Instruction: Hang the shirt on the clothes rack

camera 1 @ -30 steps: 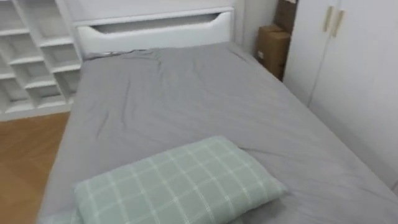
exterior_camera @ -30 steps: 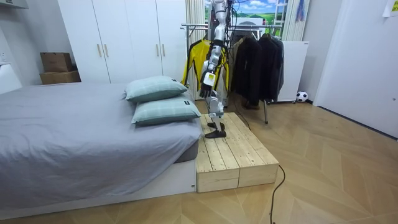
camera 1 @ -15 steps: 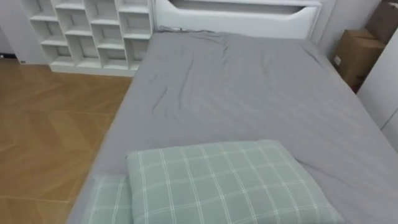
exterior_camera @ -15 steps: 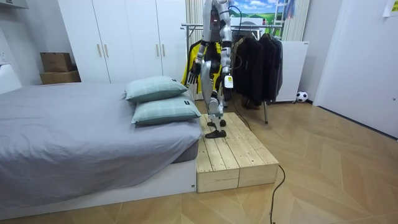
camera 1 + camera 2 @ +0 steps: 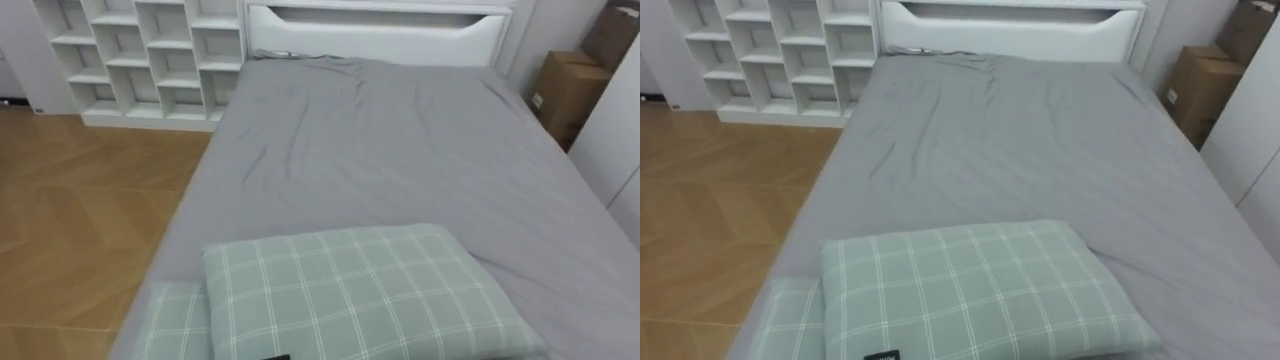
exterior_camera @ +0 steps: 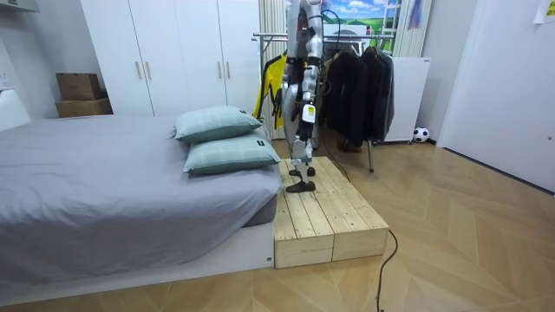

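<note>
1. Room view: yellow jacket [image 6: 270, 87], dark clothes [image 6: 360, 87] hang on metal rack [image 6: 260, 36] past the grey-sheeted bed [image 6: 104, 191].
2. Left hand [image 6: 306, 113], right hand [image 6: 282, 105] near bed's end: left open, empty; right's grasp cannot be told.
3. Eye views: green checked pillow [image 5: 970, 290] has a dark label [image 5: 880, 356], unreadable.

Robot stands on the wooden platform [image 6: 325, 212] at the bed's pillow end. Top pillow [image 5: 360, 290], stacked on the lower pillow [image 5: 172, 322], blocks low reach straight ahead. Past them the grey bed [image 5: 400, 150] is flat, open room above. Floor [image 5: 90, 220] on the robot's left is open up to the shelf unit [image 5: 140, 50]. Right side is tight: cardboard box [image 5: 565, 90], wardrobe [image 5: 622, 150]. Clothes rack [image 6: 347, 78] stands close behind the robot.
</note>
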